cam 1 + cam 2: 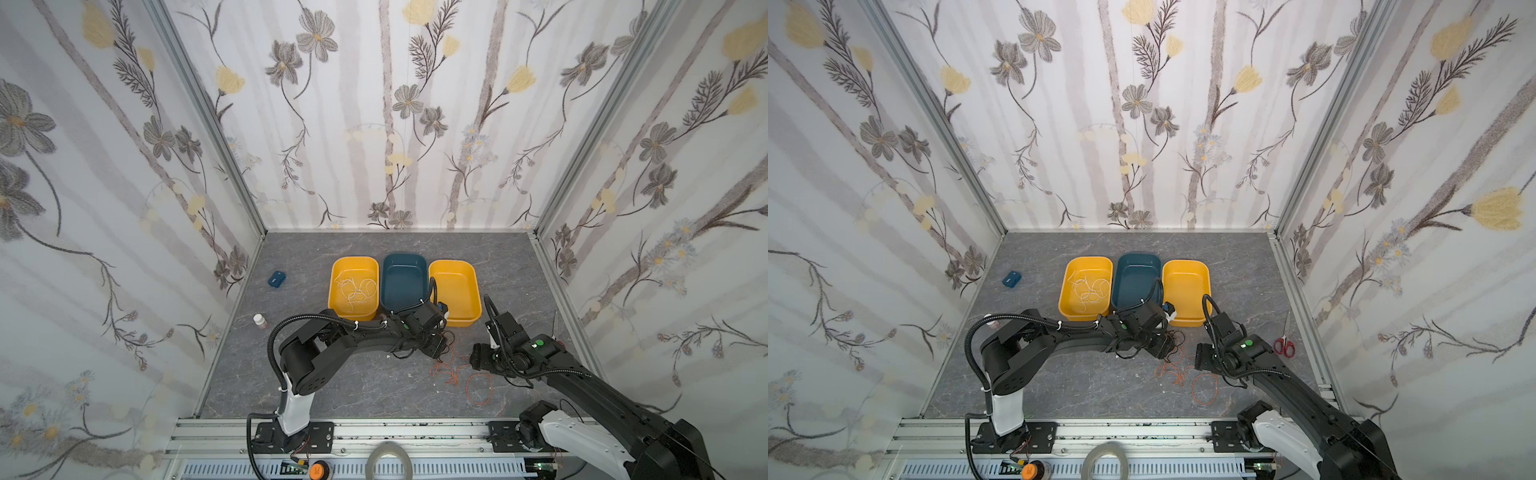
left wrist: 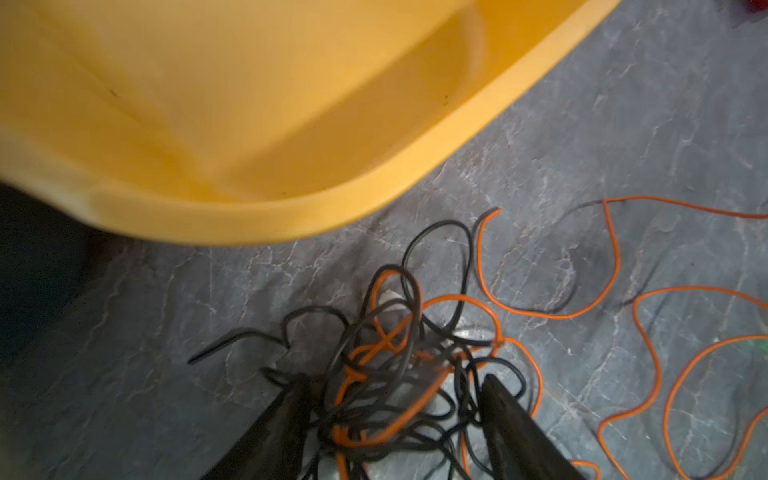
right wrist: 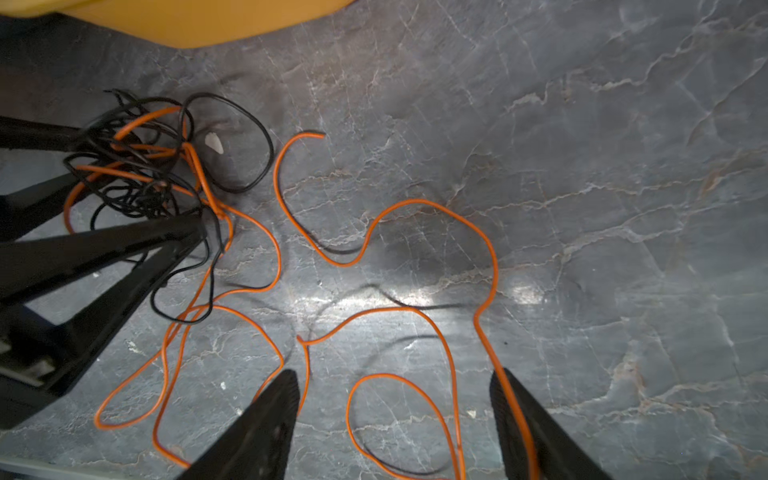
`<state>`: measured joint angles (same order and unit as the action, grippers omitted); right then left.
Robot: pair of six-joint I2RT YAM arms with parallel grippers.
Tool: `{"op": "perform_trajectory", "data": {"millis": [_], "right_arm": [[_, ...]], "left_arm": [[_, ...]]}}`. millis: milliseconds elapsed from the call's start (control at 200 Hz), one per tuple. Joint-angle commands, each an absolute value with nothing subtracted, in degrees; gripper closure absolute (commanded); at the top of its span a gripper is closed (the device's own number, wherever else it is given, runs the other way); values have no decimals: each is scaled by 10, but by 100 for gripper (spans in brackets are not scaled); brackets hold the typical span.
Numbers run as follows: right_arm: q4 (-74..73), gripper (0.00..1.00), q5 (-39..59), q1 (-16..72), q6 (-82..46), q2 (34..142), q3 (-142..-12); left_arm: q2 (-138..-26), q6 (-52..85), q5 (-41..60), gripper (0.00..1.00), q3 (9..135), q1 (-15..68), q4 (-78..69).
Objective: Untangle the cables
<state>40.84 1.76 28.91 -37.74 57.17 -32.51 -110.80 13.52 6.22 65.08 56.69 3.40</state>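
A tangle of black and orange cables (image 2: 390, 361) lies on the grey table in front of the right yellow bin (image 2: 291, 212). My left gripper (image 2: 395, 382) is open, its two fingers either side of the tangle and touching its strands; in both top views it (image 1: 436, 347) (image 1: 1165, 347) is low over that heap. Loose orange cable (image 3: 415, 203) loops across the table towards my right gripper (image 3: 395, 378), which is open above the loops; one strand runs along a fingertip (image 3: 511, 399). White cables (image 1: 357, 291) lie in the left yellow bin (image 1: 354, 258).
A dark blue bin (image 1: 405, 282) stands between the two yellow bins. Red-handled scissors (image 1: 1284, 345) lie near the right wall. A small blue object (image 1: 276, 279) and a small bottle (image 1: 260, 321) sit at the left. Walls close in on three sides.
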Motion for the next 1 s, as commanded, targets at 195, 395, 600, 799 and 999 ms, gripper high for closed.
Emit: {"op": "perform_trajectory", "data": {"millis": [195, 395, 600, 799, 999], "right_arm": [[328, 23, -13, 343, -405, 661, -333], [305, 24, -37, 381, -417, 724, -345], [309, 48, -66, 397, -428, 764, -349], [312, 78, -76, 397, -433, 755, -338], [337, 100, -93, 395, -427, 723, -348]], "left_arm": [[-1082, 164, 91, 75, 623, 545, 29], [-1036, 188, 70, 88, 586, 538, 23], [-972, 205, 21, 92, 548, 532, 31], [-909, 220, -10, 93, 504, 522, 49], [-841, 231, -33, 93, 458, 516, 73]]}}
